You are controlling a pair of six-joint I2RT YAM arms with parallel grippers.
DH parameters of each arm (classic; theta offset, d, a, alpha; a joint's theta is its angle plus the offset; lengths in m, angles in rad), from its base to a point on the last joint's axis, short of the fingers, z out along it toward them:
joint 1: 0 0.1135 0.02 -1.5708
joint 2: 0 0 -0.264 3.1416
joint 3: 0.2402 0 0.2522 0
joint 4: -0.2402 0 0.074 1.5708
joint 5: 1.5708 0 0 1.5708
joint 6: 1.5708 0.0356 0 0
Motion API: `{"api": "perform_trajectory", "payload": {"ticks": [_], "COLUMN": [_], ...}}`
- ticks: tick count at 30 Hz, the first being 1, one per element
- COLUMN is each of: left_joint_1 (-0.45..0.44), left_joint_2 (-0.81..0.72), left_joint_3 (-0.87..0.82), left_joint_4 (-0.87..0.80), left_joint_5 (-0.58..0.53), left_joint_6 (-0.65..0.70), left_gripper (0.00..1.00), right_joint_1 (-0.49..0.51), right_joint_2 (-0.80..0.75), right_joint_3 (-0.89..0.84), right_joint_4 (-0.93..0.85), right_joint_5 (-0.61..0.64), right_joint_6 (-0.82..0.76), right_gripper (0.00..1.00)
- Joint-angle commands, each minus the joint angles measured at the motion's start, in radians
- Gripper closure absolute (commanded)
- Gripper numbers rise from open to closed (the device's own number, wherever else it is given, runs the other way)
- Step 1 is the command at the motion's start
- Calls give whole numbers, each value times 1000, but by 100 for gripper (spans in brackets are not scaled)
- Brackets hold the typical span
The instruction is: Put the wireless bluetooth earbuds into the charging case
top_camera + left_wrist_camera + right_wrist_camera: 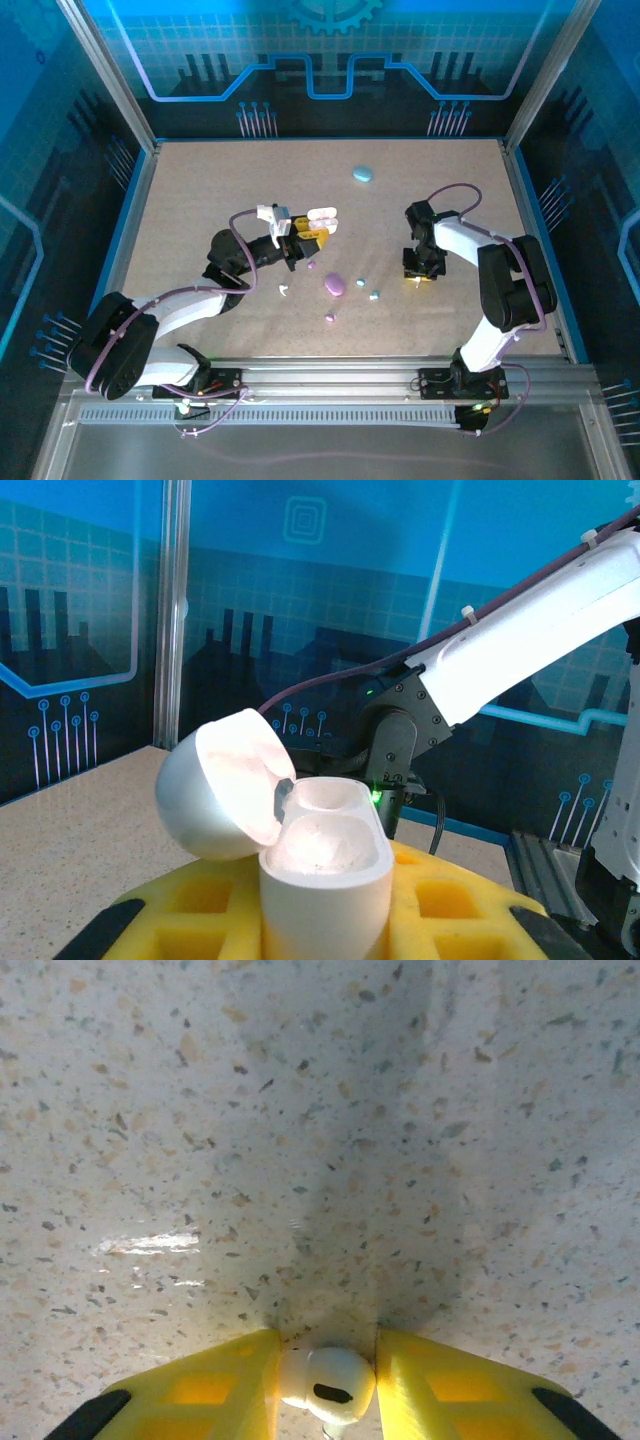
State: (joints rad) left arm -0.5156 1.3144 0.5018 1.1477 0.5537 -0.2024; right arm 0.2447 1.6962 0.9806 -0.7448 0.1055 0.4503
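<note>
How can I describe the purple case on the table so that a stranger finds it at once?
Look at the middle of the speckled table, a little toward the near edge. The purple case lies there closed, a smooth oval. It is far bigger than the tiny buds scattered around it, and the light blue case lies farther back.

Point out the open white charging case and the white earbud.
Open white plastic charging case [325, 900]: left wrist view, base front wall.
Small white plastic earbud [335, 1370]: right wrist view, rounded body.
</note>
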Motion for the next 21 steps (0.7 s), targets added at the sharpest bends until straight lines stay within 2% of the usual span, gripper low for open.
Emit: {"api": "perform_trajectory", "payload": {"ticks": [1, 8, 10, 14, 21], "left_joint_1": [-5, -5, -5, -4, -5], "left_joint_2": [-23, -2, 4, 8, 3], "left_joint_3": [8, 9, 10, 8, 12], "left_joint_4": [11, 22, 28, 38, 30], "left_joint_5": [3, -4, -6, -5, -5], "left_joint_6": [24, 12, 10, 1, 5], "left_gripper": [83, 82, 82, 83, 82], "right_joint_1": [26, 58, 56, 32, 3], "right_joint_2": [-55, -175, -191, -148, -78], "right_joint_3": [-8, -1, 2, 1, -24], "right_joint_4": [-35, -27, -33, -63, -9], "right_joint_5": [18, 25, 43, 86, 4], "right_joint_6": [12, -1, 8, 22, 19], "right_gripper": [68, 68, 64, 55, 52]}}
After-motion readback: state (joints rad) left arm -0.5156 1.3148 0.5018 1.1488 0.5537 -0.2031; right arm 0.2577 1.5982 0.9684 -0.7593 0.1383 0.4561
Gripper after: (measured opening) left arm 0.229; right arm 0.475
